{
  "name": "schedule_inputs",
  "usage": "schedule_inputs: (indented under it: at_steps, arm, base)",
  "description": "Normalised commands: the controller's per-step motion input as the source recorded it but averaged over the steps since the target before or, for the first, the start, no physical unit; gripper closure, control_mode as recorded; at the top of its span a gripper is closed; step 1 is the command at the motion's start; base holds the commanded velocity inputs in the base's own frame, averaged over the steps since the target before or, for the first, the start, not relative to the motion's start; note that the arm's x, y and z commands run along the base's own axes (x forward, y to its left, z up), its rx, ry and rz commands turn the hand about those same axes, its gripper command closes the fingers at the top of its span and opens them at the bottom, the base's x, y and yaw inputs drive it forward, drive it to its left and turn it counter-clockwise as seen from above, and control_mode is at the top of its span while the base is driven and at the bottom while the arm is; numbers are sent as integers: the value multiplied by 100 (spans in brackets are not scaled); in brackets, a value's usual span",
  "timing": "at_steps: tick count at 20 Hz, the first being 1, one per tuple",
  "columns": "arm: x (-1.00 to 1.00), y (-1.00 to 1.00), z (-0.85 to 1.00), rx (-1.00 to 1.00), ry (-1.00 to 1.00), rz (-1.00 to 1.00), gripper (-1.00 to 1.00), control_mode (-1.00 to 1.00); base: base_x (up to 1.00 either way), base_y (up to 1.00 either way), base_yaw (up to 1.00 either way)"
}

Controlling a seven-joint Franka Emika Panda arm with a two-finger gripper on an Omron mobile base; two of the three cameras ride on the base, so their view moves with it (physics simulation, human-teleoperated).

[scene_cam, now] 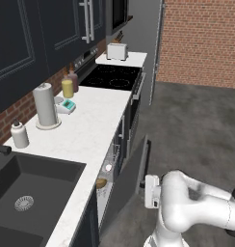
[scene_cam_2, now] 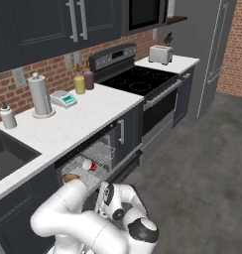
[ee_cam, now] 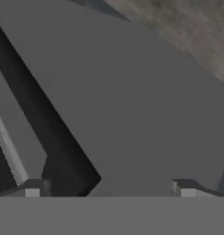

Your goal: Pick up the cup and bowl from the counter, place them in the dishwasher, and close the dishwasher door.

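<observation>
In the left base view the dishwasher door stood partly raised at the lower centre of the frame, leaning out from the cabinet front with a narrow gap behind it. Through that gap the white wire rack showed, with the red cup lying in it and the brown bowl just below it in the frame. The arm's white wrist pressed close against the outer face of the door at the lower right.

In the right base view the rack sat at the lower left of centre, under the edge of the white surface. The cup lay on its side there, and the bowl rested to its left, partly hidden by the arm.

In the hand view the claw sat at the bottom of the frame, its two tips set well apart and gripping nothing, released, with the flat grey door panel spread right in front of them.

On the surface stood a paper-towel roll at the left, a yellow bottle above it, and a toaster beyond the black stove at the top.
</observation>
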Motion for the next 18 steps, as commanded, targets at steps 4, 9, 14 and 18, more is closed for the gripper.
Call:
schedule_inputs:
  at_steps: [4,9,14,18]
  arm:
    - [100,100,-100,17,11,10,-100,-100]
    - [100,100,-100,19,19,13,-100,-100]
    - [100,100,-100,13,29,15,-100,-100]
    - [100,100,-100,6,36,11,-100,-100]
  base:
    - [0,0,0]
    - [0,0,0]
    - [0,0,0]
    - [0,0,0]
